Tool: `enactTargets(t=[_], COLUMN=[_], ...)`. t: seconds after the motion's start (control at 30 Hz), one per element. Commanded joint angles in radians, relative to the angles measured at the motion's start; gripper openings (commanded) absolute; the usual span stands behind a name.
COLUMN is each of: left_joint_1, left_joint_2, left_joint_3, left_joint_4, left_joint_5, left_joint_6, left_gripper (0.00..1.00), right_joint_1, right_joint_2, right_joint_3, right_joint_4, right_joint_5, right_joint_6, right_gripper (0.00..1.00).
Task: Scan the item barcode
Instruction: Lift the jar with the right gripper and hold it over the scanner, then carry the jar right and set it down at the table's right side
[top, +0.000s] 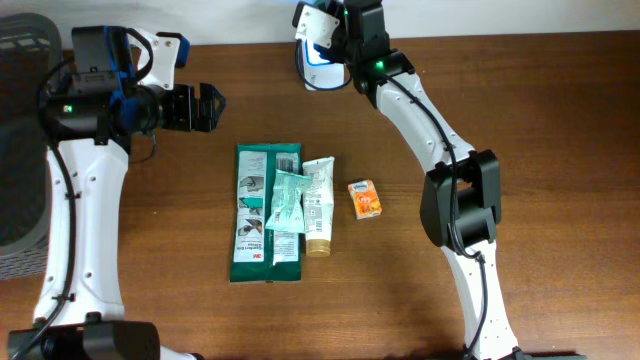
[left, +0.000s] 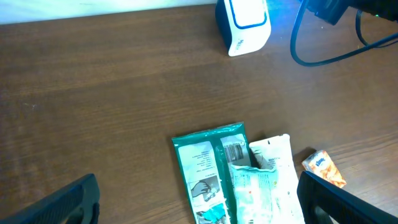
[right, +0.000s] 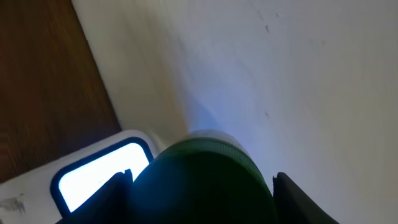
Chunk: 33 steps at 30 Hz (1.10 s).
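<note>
Green item (right: 205, 186) was pinched by right jaws at the scanner (right: 99, 174), 12 o'clock; scan judged underway. Left jaws were spread.

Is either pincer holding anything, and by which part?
Left pincer open, empty. Right pincer appears to grip a green item by its dark rounded end.

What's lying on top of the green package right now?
A pale translucent pouch lies over the right half of the green package, overlapping the white tube beside it. The package's top barcode shows; the print beneath the pouch is hidden.
</note>
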Motion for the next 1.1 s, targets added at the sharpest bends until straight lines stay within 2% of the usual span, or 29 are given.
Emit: enactTargets(t=[0.0,0.1,0.17,0.2,0.23,0.27,0.33,0.43,0.53,0.57,0.67,0.77,0.87,0.9,0.97,1.0,1.07], left_joint_1=[0.005,0.005,0.005,0.005,0.005,0.005,0.005,0.005,0.005,0.005,0.005,0.005,0.005,0.005,0.005,0.005,0.005], left_joint_2=[-0.001,-0.001,-0.001,-0.001,-0.001,-0.001,-0.001,-0.001,-0.001,-0.001,-0.001,-0.001,-0.001,-0.001,-0.001,-0.001,-0.001], left_joint_3=[0.016,0.016,0.016,0.016,0.016,0.016,0.016,0.016,0.016,0.016,0.016,0.016,0.016,0.016,0.016,0.016,0.016], left_joint_4=[-0.002,-0.002,-0.002,-0.002,-0.002,-0.002,-0.002,-0.002,-0.002,-0.002,-0.002,-0.002,-0.002,-0.002,-0.002,-0.002,-0.002], left_joint_5=[0.000,0.000,0.000,0.000,0.000,0.000,0.000,0.000,0.000,0.000,0.000,0.000,0.000,0.000,0.000,0.000,0.000], left_joint_6=[0.017,0.016,0.016,0.017,0.017,0.016,0.016,0.016,0.016,0.016,0.016,0.016,0.016,0.016,0.016,0.016,0.017], left_gripper=[0.99,0.99,0.99,0.99,0.99,0.99,0.99,0.99,0.99,0.99,0.99,0.99,0.99,0.99,0.99,0.99,0.99], right_joint_1=[0.007,-0.027,-0.086,-0.148,-0.182,-0.250,-0.321,-0.405,-0.488,-0.502,-0.525,-0.575,-0.627,-0.631,-0.632,-0.632,-0.632], right_joint_2=[-0.184,-0.380,-0.505,-0.562,-0.571,-0.559,-0.513,-0.452,-0.427,-0.426,-0.426,-0.403,-0.356,-0.352,-0.351,-0.353,-0.366], right_joint_3=[0.024,0.024,0.024,0.024,0.024,0.024,-0.003,-0.171,-0.407,-0.448,-0.498,-0.498,-0.498,-0.498,-0.498,-0.496,-0.444], right_joint_4=[-0.116,-0.413,-0.667,-0.882,-0.985,-1.163,-1.282,-1.250,-1.040,-0.982,-0.873,-0.814,-0.819,-0.823,-0.850,-0.866,-0.917], right_joint_5=[-0.047,-0.202,-0.233,-0.233,-0.233,-0.224,-0.186,-0.151,-0.136,-0.078,0.046,0.049,-0.030,-0.031,-0.035,-0.043,-0.054], right_joint_6=[0.157,0.421,0.612,0.692,0.712,0.716,0.716,0.727,0.752,0.752,0.752,0.779,0.805,0.805,0.805,0.805,0.806], right_gripper=[0.44,0.41,0.40,0.35,0.35,0.35,0.36,0.35,0.34,0.33,0.35,0.39,0.42,0.46,0.66,0.99,0.98])
